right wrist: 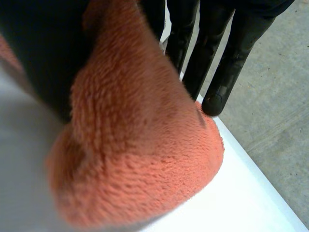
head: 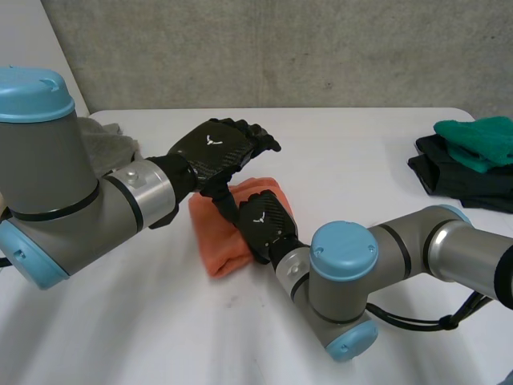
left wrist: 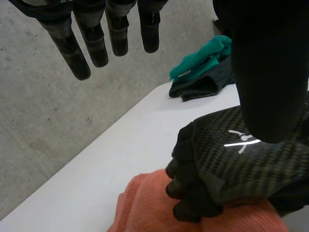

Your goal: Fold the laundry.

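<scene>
The orange towel (head: 218,241) lay folded near the middle of the white table (head: 353,152). The right hand (head: 264,218) rested on it, pinching a bunched fold between its thumb and straight fingers (right wrist: 217,92). The left hand (head: 216,148) hung just above the towel, its fingers spread and holding nothing. A pile of green and black clothes (head: 469,156) sat at the table's right side, and a grey cloth (head: 108,140) at its left.
</scene>
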Robot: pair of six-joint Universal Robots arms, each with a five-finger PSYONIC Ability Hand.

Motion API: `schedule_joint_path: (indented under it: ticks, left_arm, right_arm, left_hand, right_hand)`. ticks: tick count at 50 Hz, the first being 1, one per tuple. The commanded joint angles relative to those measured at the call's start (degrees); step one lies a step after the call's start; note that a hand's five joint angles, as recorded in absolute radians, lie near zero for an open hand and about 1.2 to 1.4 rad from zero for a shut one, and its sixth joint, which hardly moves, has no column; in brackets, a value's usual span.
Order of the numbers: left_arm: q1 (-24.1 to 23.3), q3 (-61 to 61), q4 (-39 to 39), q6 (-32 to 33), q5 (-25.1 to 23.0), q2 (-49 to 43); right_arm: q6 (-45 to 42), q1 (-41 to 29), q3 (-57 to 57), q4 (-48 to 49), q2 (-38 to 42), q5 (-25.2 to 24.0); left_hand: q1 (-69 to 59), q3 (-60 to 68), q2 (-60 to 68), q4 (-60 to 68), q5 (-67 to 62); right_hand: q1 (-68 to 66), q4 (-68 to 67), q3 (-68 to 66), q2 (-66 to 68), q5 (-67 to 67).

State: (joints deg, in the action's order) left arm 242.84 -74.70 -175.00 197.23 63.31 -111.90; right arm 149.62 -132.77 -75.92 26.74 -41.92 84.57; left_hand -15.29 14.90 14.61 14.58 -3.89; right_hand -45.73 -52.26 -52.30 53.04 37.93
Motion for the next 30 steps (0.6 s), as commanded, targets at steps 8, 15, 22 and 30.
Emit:
schedule_joint_path:
  ticks: [8, 15, 22, 30]
  left_arm:
    - [0.4, 0.2, -0.1, -0.1, 0.1, 0.2]
    - [0.6, 0.1, -0.2, -0.1, 1.1, 1.5]
    - [0.5, 0.0, -0.2, -0.1, 1.2, 1.6]
    - [0.6, -0.1, -0.2, -0.1, 1.2, 2.0]
  right_arm:
    - [-0.4, 10.5, -0.2, -2.3, -5.2, -0.3]
    - [0.4, 20.8, 1.6, 0.9, -7.1, -7.2]
    - [8.4, 28.4, 10.3, 10.8, -7.6, -13.5]
    - [20.9, 39.3, 22.8, 13.6, -5.1, -14.6]
  left_hand:
    - [-0.8, 1.2, 1.5, 1.5, -2.2]
    - [-0.5, 0.9, 1.2, 1.2, -1.9]
    - [-0.5, 0.9, 1.2, 1.2, -1.9]
    - [-0.6, 1.0, 1.3, 1.4, -2.0]
  right_hand:
    - [-34.3, -27.7, -27.7, 27.0, 32.1]
    - [-34.3, -27.7, -27.7, 27.0, 32.1]
    - [-34.3, -27.7, -27.7, 27.0, 32.1]
    - [-34.3, -27.7, -27.7, 27.0, 32.1]
